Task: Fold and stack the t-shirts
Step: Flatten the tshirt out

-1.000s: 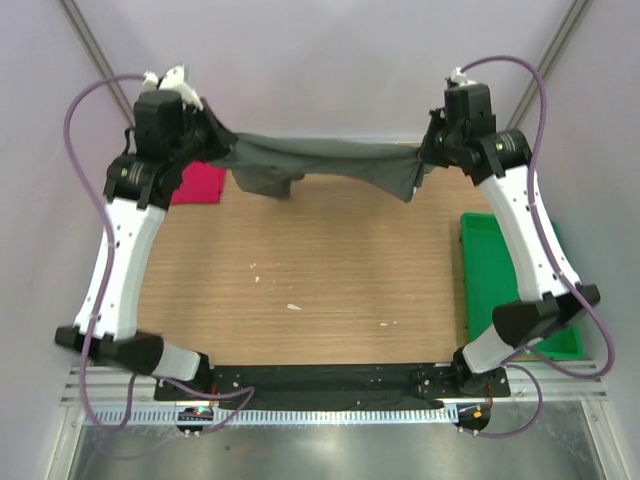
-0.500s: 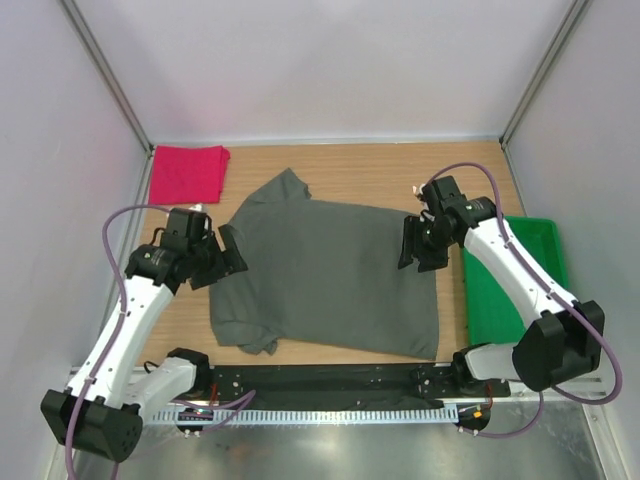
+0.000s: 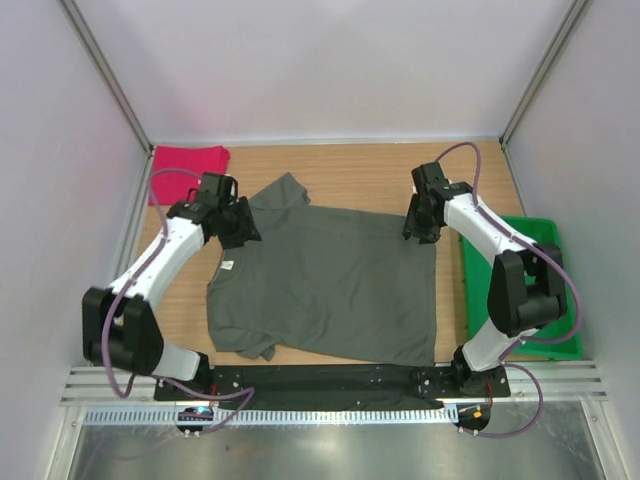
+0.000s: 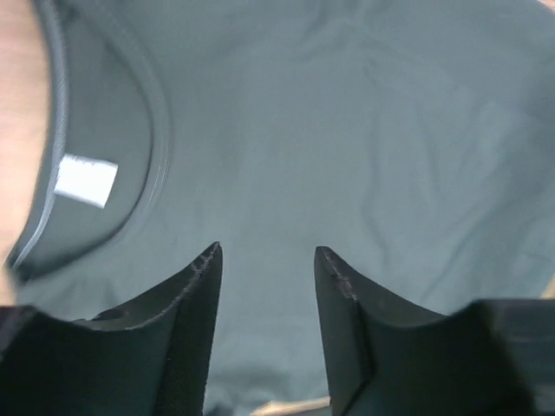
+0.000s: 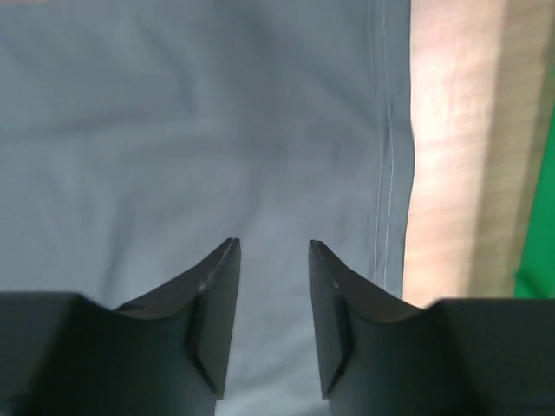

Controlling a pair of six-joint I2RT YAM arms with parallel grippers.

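Across the centre of the overhead view, a dark grey-olive t-shirt (image 3: 325, 285) lies spread flat on the wooden desk (image 3: 340, 170). Its long axis runs left to right, collar at the left and hem at the right. A folded pinkish-red t-shirt (image 3: 188, 172) sits in the upper left corner, well apart. A green tray (image 3: 520, 270) lies along the right edge. The left arm bends at lower left and reaches up to set the left tool (image 3: 240, 222) over the collar end. The right arm folds back on itself, bringing the right tool (image 3: 420, 222) over the upper right hem corner. Each arm is nearest its own end of the shirt.

From the left wrist, the left tool (image 4: 267, 256) has its jaws apart, gripping nothing, over plain grey cloth. The neckline and a white label (image 4: 85, 180) lie to the left.

From the right wrist, the right tool (image 5: 273, 247) likewise stands parted and empty above the cloth. The stitched hem (image 5: 386, 173) runs just to its right, with bare desk beyond.
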